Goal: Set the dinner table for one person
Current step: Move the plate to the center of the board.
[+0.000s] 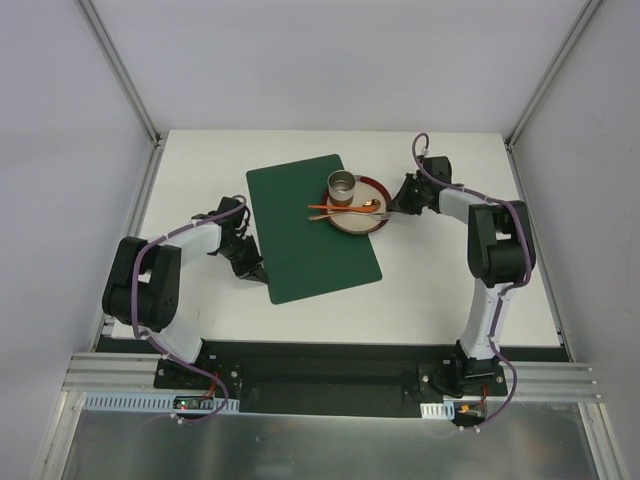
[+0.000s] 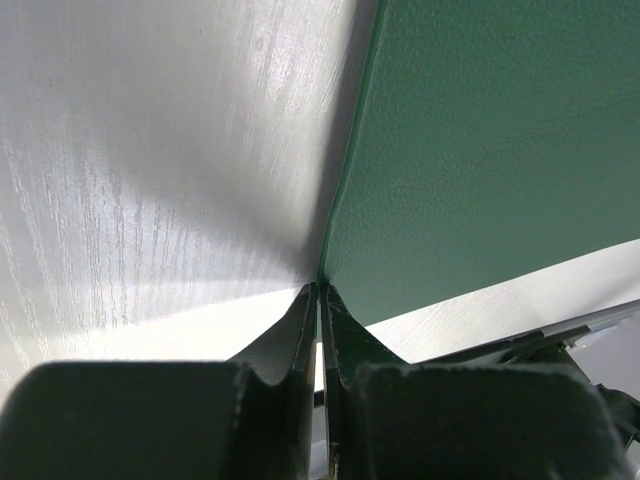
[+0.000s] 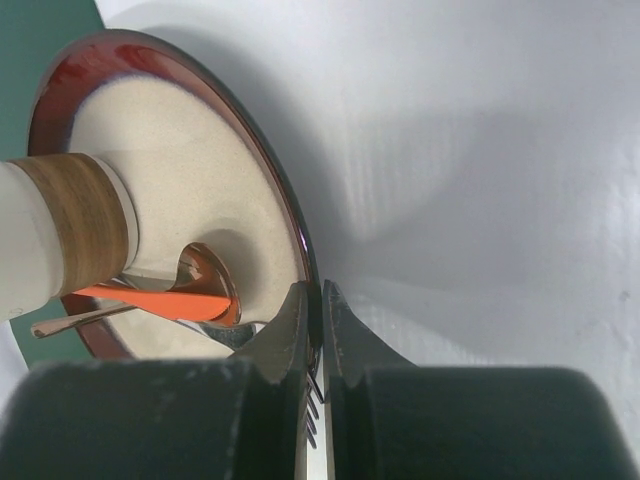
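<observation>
The large white matte rectangular worktop [image 1: 200, 170] spans the cell and carries a dark green rectangular placemat [image 1: 300, 240]. A round red-rimmed beige plate [image 1: 352, 224] overlaps the mat's right edge.

Left gripper [image 2: 320, 300]: clenched on the mat's left edge.
Right gripper [image 3: 318, 310]: clamped on the plate rim.

Recommendation: pin the mat and slide the plate slowly to its centre, with the grey cylindrical cup [image 1: 342, 185] upright.

Bare dinner table [image 1: 250, 150] ran along the far edge; the placemat [image 1: 310, 250], loaded plate [image 1: 352, 223] and cup [image 1: 342, 186] blocked the centre.
</observation>
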`<state>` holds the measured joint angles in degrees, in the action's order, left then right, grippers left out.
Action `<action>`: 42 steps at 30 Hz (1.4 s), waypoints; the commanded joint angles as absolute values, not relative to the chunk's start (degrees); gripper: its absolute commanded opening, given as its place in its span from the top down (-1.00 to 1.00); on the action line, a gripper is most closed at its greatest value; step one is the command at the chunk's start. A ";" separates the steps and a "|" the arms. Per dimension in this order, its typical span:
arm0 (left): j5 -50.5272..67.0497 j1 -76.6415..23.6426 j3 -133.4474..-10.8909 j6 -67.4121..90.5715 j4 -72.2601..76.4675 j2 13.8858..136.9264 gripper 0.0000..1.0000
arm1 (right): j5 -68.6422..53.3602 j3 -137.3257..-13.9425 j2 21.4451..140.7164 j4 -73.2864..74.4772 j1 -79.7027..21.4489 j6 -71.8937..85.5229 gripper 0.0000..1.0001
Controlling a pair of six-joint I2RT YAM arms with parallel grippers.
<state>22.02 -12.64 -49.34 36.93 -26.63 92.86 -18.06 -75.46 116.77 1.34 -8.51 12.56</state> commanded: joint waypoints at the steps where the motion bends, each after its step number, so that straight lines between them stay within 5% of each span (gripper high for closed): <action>1: 20.48 -12.04 -48.60 36.74 -30.41 90.27 1.00 | -7.13 -72.60 112.06 1.41 -5.71 14.41 0.99; 23: 20.48 -11.25 -47.99 36.39 -30.50 89.30 1.00 | 11.24 -66.10 103.89 7.20 -0.09 24.96 0.99; 42: 20.56 -11.08 -47.90 36.21 -30.50 88.68 1.00 | 13.27 -66.18 104.06 13.88 2.02 28.03 0.99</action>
<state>21.89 -11.88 -48.36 36.86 -28.38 90.67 7.14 -64.93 105.25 6.79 1.50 27.86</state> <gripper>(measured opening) 0.007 0.043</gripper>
